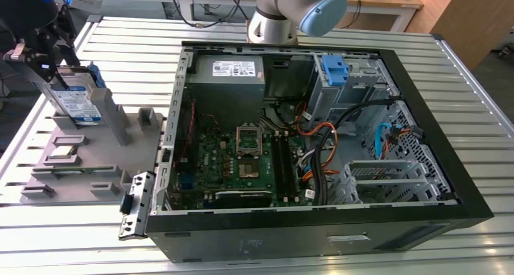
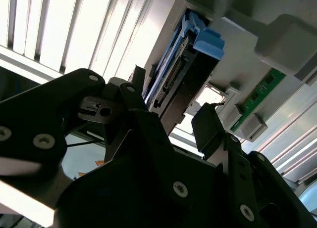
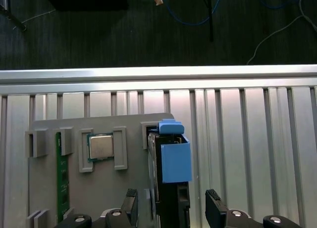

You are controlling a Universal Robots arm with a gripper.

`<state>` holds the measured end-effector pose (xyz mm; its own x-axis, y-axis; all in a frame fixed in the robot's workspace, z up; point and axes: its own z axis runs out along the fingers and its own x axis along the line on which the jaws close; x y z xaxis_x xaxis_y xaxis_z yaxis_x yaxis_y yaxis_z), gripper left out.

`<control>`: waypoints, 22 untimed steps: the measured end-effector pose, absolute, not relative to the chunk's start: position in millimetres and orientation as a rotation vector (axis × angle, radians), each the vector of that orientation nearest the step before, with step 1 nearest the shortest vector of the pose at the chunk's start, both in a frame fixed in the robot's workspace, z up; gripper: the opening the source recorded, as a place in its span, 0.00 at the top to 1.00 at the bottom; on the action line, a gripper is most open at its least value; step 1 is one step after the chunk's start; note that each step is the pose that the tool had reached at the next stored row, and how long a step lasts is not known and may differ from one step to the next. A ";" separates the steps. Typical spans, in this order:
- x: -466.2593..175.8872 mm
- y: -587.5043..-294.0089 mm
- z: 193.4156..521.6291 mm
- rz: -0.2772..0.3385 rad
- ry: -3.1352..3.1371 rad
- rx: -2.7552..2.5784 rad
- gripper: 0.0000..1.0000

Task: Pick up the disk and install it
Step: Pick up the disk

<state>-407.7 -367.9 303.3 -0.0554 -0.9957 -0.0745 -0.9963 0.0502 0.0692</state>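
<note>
One hand hangs at the disk, which stands upright in a grey holder on the table, in the exterior view. Second wrist view: fingers wide astride it. First wrist view: same straddle; a skewed squeeze could jam the disk in its slot or slip on the blue carrier.

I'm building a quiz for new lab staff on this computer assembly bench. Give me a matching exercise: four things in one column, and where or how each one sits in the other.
Things:
1. disk
2. processor chip
3. blue bracket
4. gripper

Places or states:
A. inside the computer case, by the drive cage
B. open, one finger on each side of the disk
C. lying flat in a pocket of the grey holder
D. standing on edge in the grey holder

Pairs: 1-D, 2-C, 3-A, 4-B
</note>
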 end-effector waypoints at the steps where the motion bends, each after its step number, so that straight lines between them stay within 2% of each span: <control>1: -407.4 -367.8 303.3 0.159 2.272 -2.155 0.35; 22: -407.2 -365.6 303.3 0.159 2.272 -2.155 0.35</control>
